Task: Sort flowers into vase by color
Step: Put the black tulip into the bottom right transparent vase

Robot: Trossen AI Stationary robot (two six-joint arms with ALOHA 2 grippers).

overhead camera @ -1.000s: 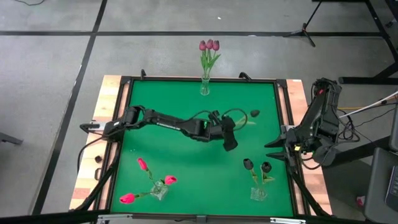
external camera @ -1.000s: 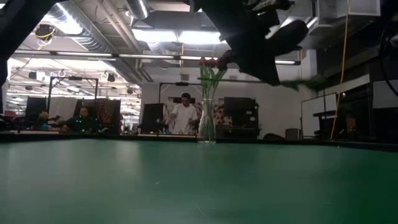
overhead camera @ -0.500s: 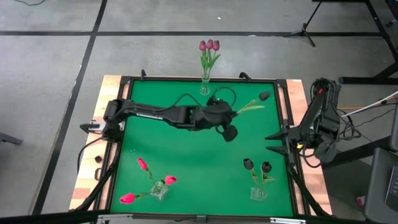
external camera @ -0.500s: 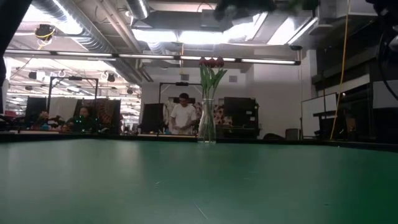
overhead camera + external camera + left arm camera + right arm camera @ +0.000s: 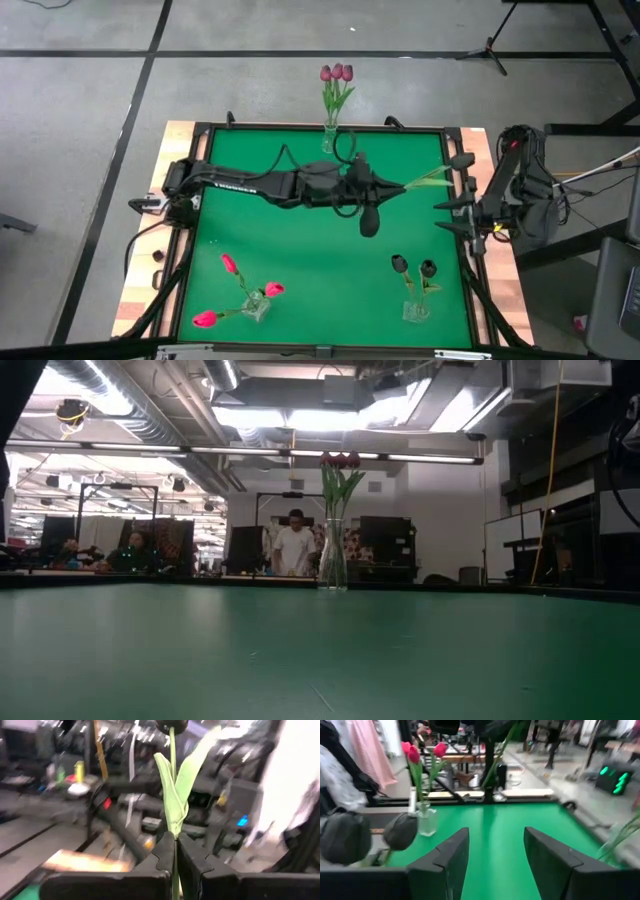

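Left gripper [image 5: 400, 187] clamps a dark tulip [image 5: 462, 160] by the stem, held out over the table's right edge. Right gripper [image 5: 441, 215] waits nearby, jaws apart, empty. Eight flowers already in vases; this one left.

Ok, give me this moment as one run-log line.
left end effector: shut on dark tulip stem, held toward right edge | right end effector: open, facing it | dark vase: two tulips

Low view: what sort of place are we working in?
Likely an open lab or workshop: exposed ceiling ducts, strip lights, people at benches behind the green table.
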